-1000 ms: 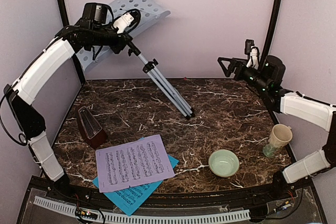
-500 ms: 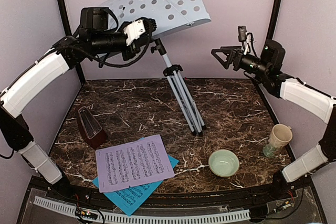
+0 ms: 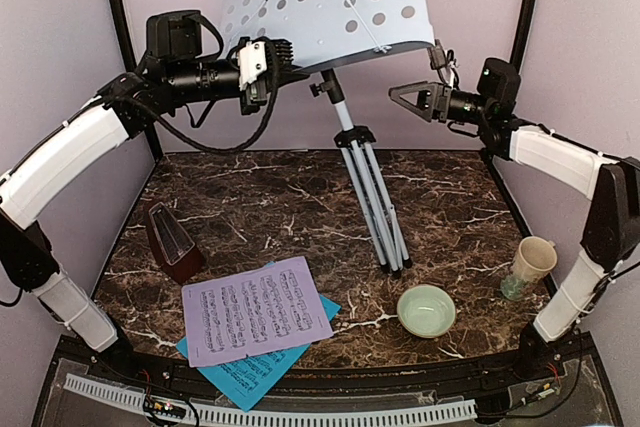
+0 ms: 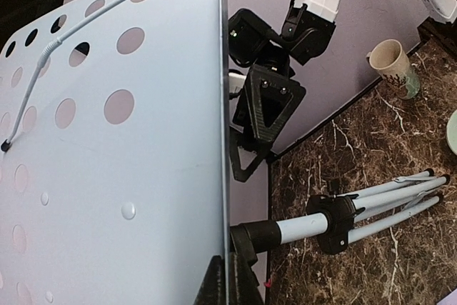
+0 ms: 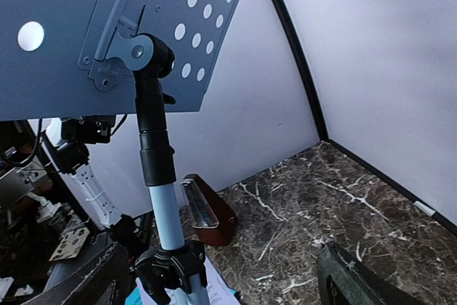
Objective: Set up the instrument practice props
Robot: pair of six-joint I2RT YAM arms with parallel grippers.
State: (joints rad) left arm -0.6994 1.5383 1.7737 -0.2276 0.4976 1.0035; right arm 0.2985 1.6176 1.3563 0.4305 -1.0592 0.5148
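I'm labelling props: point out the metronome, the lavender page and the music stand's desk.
metronome (image 3: pixel 172 240), top view, its sloping front.
lavender page (image 3: pixel 257 309), top view, middle of the sheet.
music stand desk (image 3: pixel 322 29), top view, perforated face.

Cyan page (image 3: pixel 240 375) mostly under lavender page (image 3: pixel 257 309) (notation unreadably small), left hand (image 4: pixel 230 285) cropped in wrist view, seemingly pinching desk (image 4: pixel 107 176)

Item count, by kind.

Music stand (image 3: pixel 330 7): one, a silver tripod with a white perforated desk.

Sheet-music pages: two, being one lavender page (image 3: pixel 258 309) and one cyan page (image 3: pixel 240 377).

Metronome (image 3: pixel 172 242): one, dark reddish-brown and pyramid-shaped.

Bowl (image 3: pixel 426 309): one, pale green.

Mug (image 3: pixel 530 265): one, cream.

Table (image 3: pixel 470 207): one, with a dark marbled top.

Loose items total six: four practice props and two pieces of tableware. The pages are the only kind counted more than once.
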